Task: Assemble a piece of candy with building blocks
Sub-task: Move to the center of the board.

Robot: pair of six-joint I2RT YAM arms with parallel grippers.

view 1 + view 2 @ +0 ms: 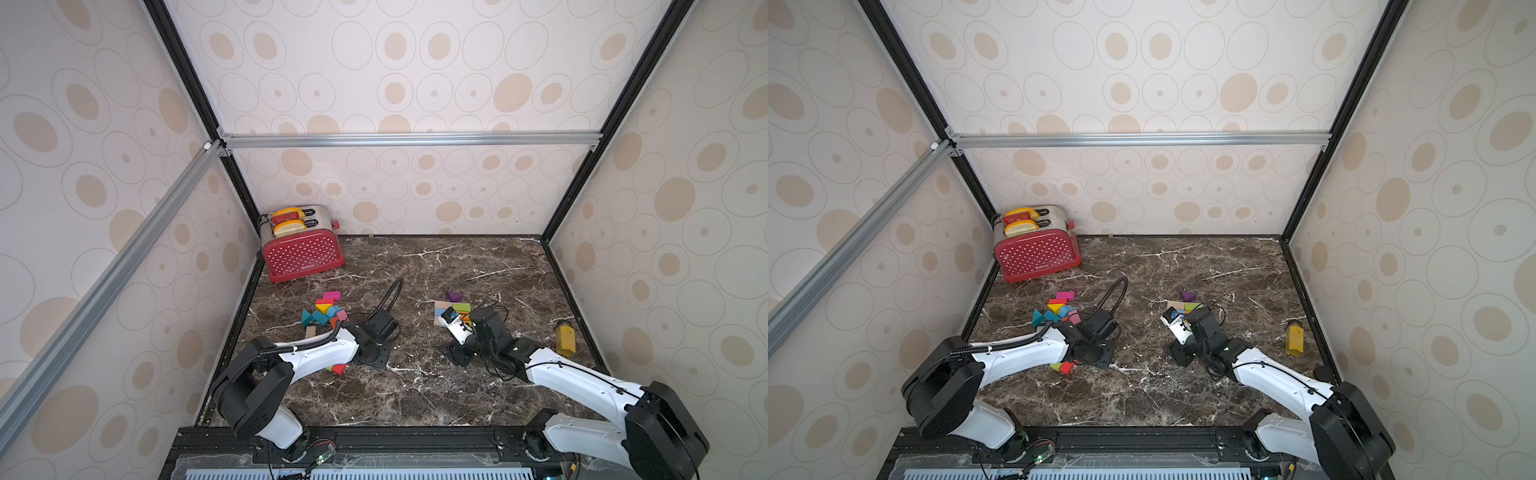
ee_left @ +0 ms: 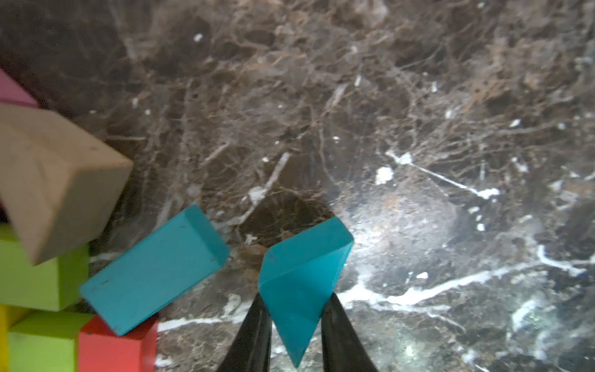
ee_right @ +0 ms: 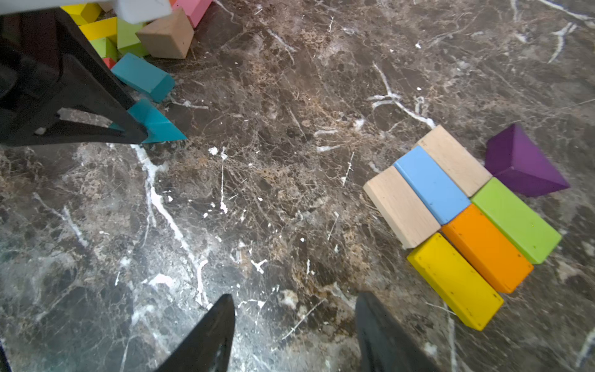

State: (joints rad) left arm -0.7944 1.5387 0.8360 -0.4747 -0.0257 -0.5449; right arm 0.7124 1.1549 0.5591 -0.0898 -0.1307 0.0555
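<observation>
**A:** What is the left gripper (image 2: 296,301) doing?

**B:** Its two black fingers (image 2: 257,328) are clamped on a teal wedge (image 2: 302,273), one finger pressing each side. The wedge sits low over the dark marble table (image 2: 354,112). I cannot tell whether it touches the surface.

**A:** What lies near it?

**B:** A teal brick (image 2: 154,270) is just beside the wedge, apart from it. One end of that brick overlaps a red block (image 2: 112,348). Next to these, in a loose pile, are a bare wood block (image 2: 54,183), green blocks (image 2: 35,280) and a pink block (image 2: 13,90).

**A:** And the right gripper (image 3: 295,296)?

**B:** Its fingers stand apart with nothing between them, above bare marble.

**A:** Where is the candy shape?

**B:** It shows in the right wrist view, well apart from the pile. Six bricks lie flat and touching in two rows. One row has a blue brick (image 3: 431,183) between two bare wood bricks (image 3: 401,206). The other has a yellow brick (image 3: 454,280), an orange brick (image 3: 486,248) and a green brick (image 3: 515,219). A purple wedge (image 3: 521,164) touches the slab's side where bare wood meets green.

**A:** Anything else?

**B:** In a top view, a red toaster (image 1: 303,249) stands in the far left corner. A mustard-yellow bottle (image 1: 565,338) stands near the right edge.
</observation>
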